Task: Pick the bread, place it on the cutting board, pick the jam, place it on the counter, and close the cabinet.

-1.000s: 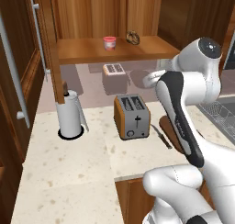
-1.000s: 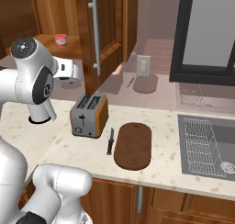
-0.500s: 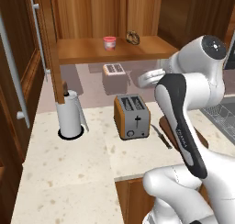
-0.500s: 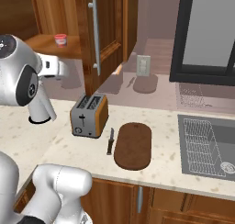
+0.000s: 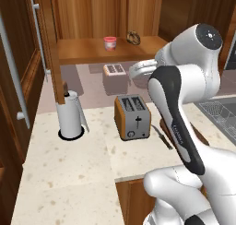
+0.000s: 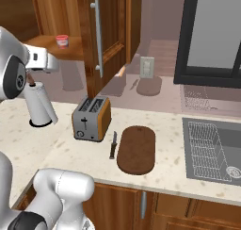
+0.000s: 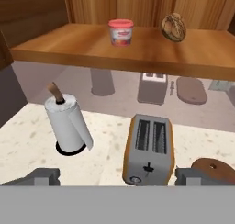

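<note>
Steel and orange toaster (image 7: 149,149): the landmark, standing on the counter (image 5: 69,168), slots up, lever facing the hand camera.
Gripper (image 7: 114,177): nearest of all, fingers (image 7: 43,176) spread wide with nothing between them, hovering in front of and above the toaster; in the left base view the hand (image 5: 143,72) sits above and in front of it.
Cutting board (image 6: 136,149): dark oval flat on the counter, right of the toaster, bare on top.
Knife (image 6: 113,144): between the toaster and the board, touching neither.
Paper towel roll (image 7: 69,124): upright on its stand, left of the toaster.
Cabinet (image 6: 110,33): above and behind the toaster, door swung open, steel bar handle showing.
Jam (image 7: 120,32): red jar on the cabinet shelf, above and behind the toaster, slightly left.
Bread (image 7: 173,27): dark knotted lump on the same shelf, right of the jam, well apart from it.
</note>
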Motion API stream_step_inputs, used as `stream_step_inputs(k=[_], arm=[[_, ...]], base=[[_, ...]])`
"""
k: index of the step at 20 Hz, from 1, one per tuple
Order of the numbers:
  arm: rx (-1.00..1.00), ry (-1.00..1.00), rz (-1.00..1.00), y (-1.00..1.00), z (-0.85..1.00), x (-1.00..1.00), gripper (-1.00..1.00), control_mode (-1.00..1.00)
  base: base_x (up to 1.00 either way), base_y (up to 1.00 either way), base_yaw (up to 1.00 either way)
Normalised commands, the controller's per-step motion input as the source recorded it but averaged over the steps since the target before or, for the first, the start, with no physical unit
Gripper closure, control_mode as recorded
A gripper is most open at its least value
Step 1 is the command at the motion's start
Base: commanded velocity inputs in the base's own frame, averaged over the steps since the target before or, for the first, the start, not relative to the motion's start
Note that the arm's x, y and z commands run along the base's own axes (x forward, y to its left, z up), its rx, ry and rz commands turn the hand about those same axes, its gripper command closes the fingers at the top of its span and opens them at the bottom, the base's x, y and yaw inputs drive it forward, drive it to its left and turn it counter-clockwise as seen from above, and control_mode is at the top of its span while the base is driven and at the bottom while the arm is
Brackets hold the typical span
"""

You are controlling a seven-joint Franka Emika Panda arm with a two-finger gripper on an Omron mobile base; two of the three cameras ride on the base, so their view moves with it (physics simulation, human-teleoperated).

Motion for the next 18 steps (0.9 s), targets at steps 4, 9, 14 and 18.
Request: stream_step_inputs(k=[4,9,14,18], arm=[[0.0,-0.11,0.0,0.15,0.02,0.01,-1.0,-1.0],[0.0,-0.1,0.0,0.03,0.06,0.16,-1.0,-1.0],[0.0,-0.05,0.0,0.01,0.16,0.28,-1.0,-1.0],[0.0,0.0,0.0,0.0,0.29,0.36,-1.0,-1.0]], base=[[0.0,0.0,0.0],[0.0,0.0,0.0],[0.0,0.0,0.0],[0.0,0.0,0.0]])
